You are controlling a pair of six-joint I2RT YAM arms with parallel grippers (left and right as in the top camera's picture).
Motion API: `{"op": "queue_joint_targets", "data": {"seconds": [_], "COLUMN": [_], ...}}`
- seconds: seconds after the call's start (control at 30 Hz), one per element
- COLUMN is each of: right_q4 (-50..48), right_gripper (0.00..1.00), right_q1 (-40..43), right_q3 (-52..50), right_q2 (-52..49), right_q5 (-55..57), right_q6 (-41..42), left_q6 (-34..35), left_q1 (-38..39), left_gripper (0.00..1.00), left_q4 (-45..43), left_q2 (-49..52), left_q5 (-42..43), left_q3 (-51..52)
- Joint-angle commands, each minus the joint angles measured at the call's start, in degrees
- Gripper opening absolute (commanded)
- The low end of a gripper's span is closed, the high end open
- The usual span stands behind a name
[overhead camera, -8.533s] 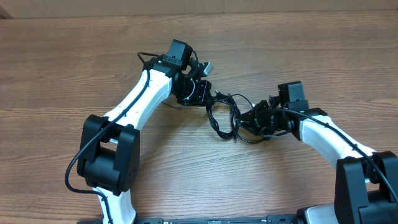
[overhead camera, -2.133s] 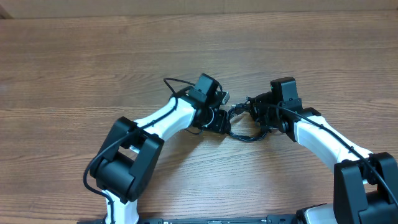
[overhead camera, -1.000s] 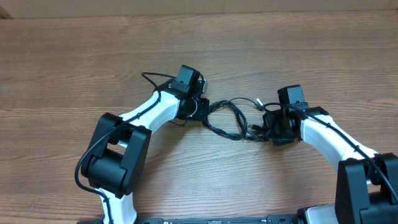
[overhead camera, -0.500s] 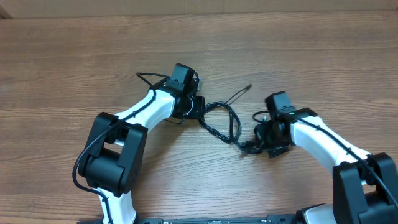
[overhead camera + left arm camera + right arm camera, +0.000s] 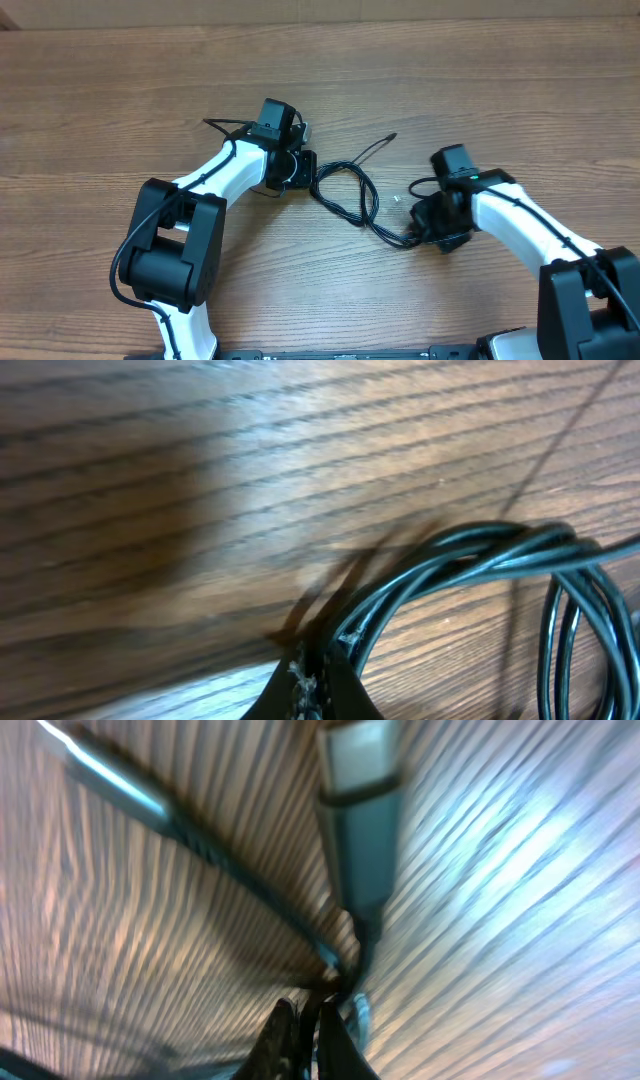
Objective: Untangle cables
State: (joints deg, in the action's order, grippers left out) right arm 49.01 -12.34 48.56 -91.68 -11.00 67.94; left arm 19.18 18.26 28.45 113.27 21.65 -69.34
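Inwards both arms (image 5: 225, 165) bend, fingers (image 5: 322, 695) clamped on the cables (image 5: 376, 200)

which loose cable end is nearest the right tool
The pale plug end just left of the right tool; the cables' other free end, thin and dark, lies farther up the table.

A brown wood-grain surface (image 5: 480, 90) fills nearly the whole overhead view, its grain running left to right. A paler tan strip (image 5: 400, 8) lies along its far edge. Bluish-white glare streaks the grain in the right wrist view.
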Motion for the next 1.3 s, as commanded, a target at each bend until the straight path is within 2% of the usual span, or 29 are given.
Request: {"op": "queue_joint_targets", "data": {"seconds": [0.0,0.07,0.17,0.23,0.43,0.53,0.63,0.73,0.87,1.03,1.13,1.27], "right_q4": [1.95,1.84,2.12,2.8,7.56,10.1,10.03,9.88,9.16,9.16,9.11,9.11], "right_gripper": [0.04,0.04,0.04,0.05,0.13,0.22,0.31,0.32,0.42,0.49,0.51,0.53], "right_q1": [3.65,4.31,5.29,5.77,5.77,5.77,5.77,5.77,5.75,5.75,5.7,5.7], "right_q3": [-0.04,-0.04,0.87,3.39,10.84,13.77,14.21,14.19,14.19,14.19,14.19,14.19], "right_q2": [0.72,0.72,0.72,0.72,0.72,0.72,0.7,0.7,0.7,0.7,0.7,0.7], "right_q5": [1.88,0.0,-2.54,-5.51,-8.81,-8.63,-9.09,-9.2,-9.27,-9.27,-9.27,-9.27], "right_q6": [-10.16,-14.03,-22.75,-28.5,-35.54,-36.54,-36.5,-36.5,-36.52,-36.52,-36.52,-36.52], "left_q6": [-2.89,-5.25,-12.02,-15.21,-15.98,-15.98,-14.84,-14.05,-14.29,-17.4,-22.43,-23.93], "left_q1": [-2.97,-2.95,-2.93,-2.91,-2.6,-1.97,-0.81,1.01,4.26,6.54,6.62,6.62], "left_gripper": [0.05,0.05,0.06,0.1,0.15,0.21,0.35,0.39,0.39,0.37,0.41,0.41], "left_q4": [0.31,1.84,9.84,16.61,25.77,28.33,28.52,27.23,23.93,21.42,20.98,21.46], "left_q2": [0.85,0.81,-0.22,-1.42,-2.95,-3.45,-3.43,-2.89,-0.44,1.38,1.81,2.56], "left_q5": [-3.08,-1.66,-2.16,-3.02,-2.95,-2.67,-2.36,-2.75,-9.68,-19.28,-19.54,-18.95], "left_q3": [0.39,-0.39,-4.96,-9.51,-16.44,-18.88,-19.37,-19.26,-19.19,-19.19,-19.17,-18.86]}}
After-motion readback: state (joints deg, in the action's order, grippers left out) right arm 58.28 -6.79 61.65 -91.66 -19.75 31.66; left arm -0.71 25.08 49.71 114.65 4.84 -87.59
